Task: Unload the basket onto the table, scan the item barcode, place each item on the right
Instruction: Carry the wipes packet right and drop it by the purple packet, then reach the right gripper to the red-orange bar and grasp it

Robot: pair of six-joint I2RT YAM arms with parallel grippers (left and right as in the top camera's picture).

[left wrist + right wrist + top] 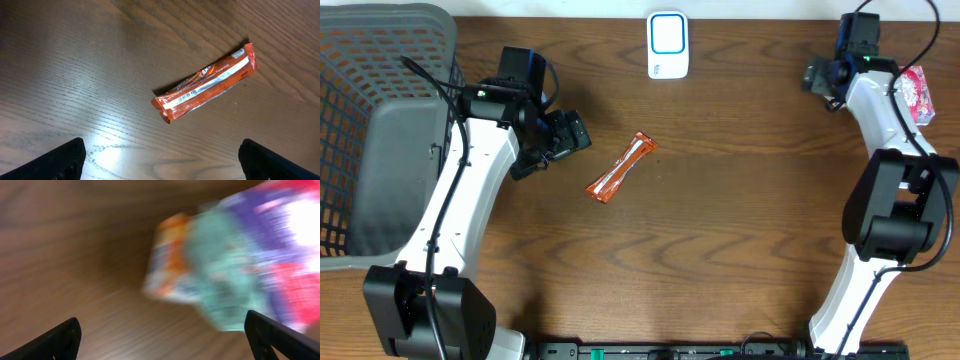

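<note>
You find the orange snack bar (621,168) lying flat on the wooden table (720,220). It is nearer to the arm bases than the white scanner (668,45) and a little to the scanner's left, and nothing touches it. It lies slanted, and in the left wrist view its barcode (182,96) faces up, on the end of the wrapper closer to that camera. Your left gripper (578,135) is further left of the scanner, near the bar but apart from it. The arm is bent at the wrist and points toward the bar; its two fingers (65,160) are spread wide and hold nothing. Your right gripper (818,78) is well to the right of the scanner, with the arm stretched up along that side of the table. Its fingers (60,340) are also spread apart and empty, above some colourful packets (235,265) that are too blurred to read. A grey basket (360,100) stands far to the left of the scanner.
</note>
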